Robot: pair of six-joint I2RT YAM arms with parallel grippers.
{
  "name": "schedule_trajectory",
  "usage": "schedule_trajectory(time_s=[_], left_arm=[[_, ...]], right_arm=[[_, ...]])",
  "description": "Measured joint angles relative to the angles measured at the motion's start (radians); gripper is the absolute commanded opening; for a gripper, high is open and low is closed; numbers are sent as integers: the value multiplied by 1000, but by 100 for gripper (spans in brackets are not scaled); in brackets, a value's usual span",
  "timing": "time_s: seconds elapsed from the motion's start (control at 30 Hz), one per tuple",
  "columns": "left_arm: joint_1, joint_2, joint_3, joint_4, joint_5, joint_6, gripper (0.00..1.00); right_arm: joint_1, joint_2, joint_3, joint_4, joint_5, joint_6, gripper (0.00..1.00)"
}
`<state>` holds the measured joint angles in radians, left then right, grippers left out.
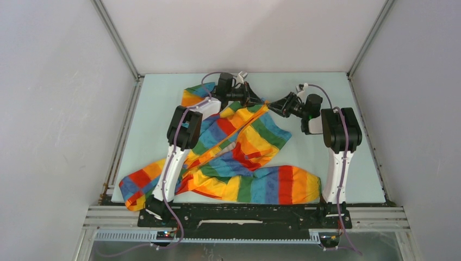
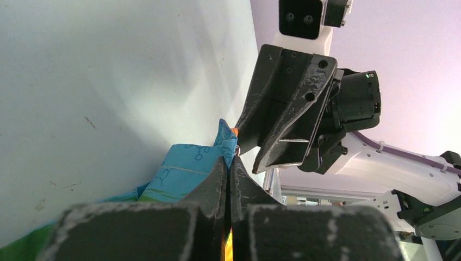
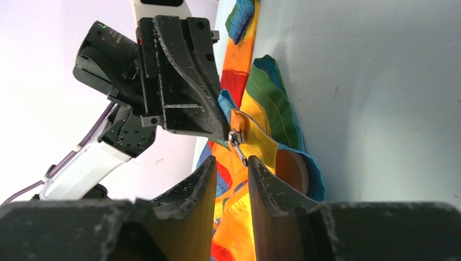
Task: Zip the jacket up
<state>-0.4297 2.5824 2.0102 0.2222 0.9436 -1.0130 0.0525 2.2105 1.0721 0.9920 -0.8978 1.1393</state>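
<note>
Jacket [image 1: 244, 147] lies rumpled on the table [image 1: 304, 157], front apparently unzipped: left hand [image 3: 225, 130] is clamped on the orange zipper tape [image 3: 239, 122] at its far end, right hand [image 3: 232, 160] parted just short of the ungripped zipper pull [image 3: 237, 145], so zipping appears wholly outstanding.
</note>
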Motion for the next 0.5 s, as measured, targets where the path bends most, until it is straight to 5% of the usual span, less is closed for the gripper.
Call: schedule_trajectory(time_s=[0.5], left_arm=[[0,0,0,-34,-19,3,0]], right_arm=[[14,93,123,155,-14,158,31]])
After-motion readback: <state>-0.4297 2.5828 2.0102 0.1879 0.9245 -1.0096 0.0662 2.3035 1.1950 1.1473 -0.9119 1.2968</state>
